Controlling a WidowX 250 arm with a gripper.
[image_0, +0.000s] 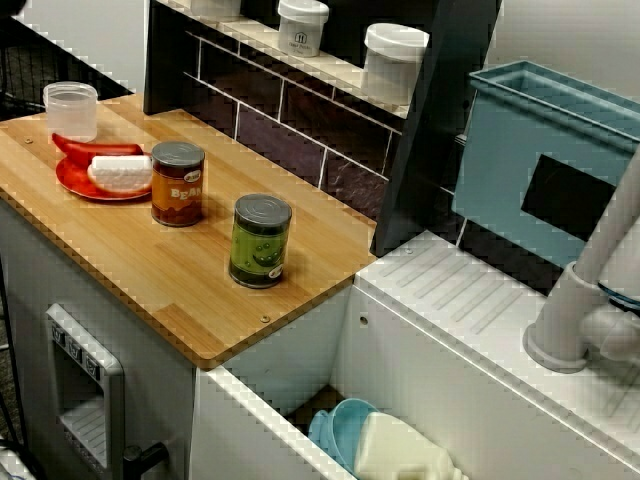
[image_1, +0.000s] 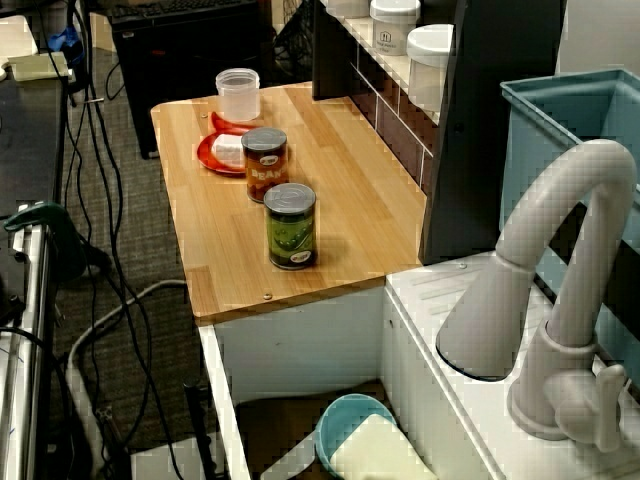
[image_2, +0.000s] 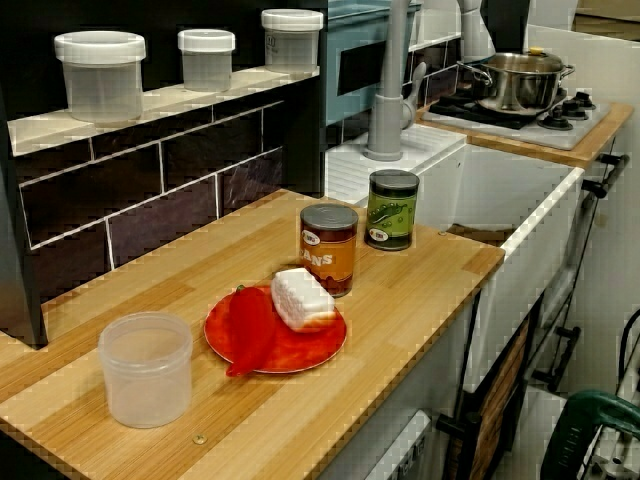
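green can near orange can, wooden counter

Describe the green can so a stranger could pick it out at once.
Find the wooden counter beside the white sink. Of two cans there, the green can stands nearer the sink. Unlike the orange can, it has a green label.

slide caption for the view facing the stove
Green can, orange can, red plate and clear tub on wooden counter

The table is pale grained wood. The green can and the orange-brown can have silver lids. The plate is red, its block white.
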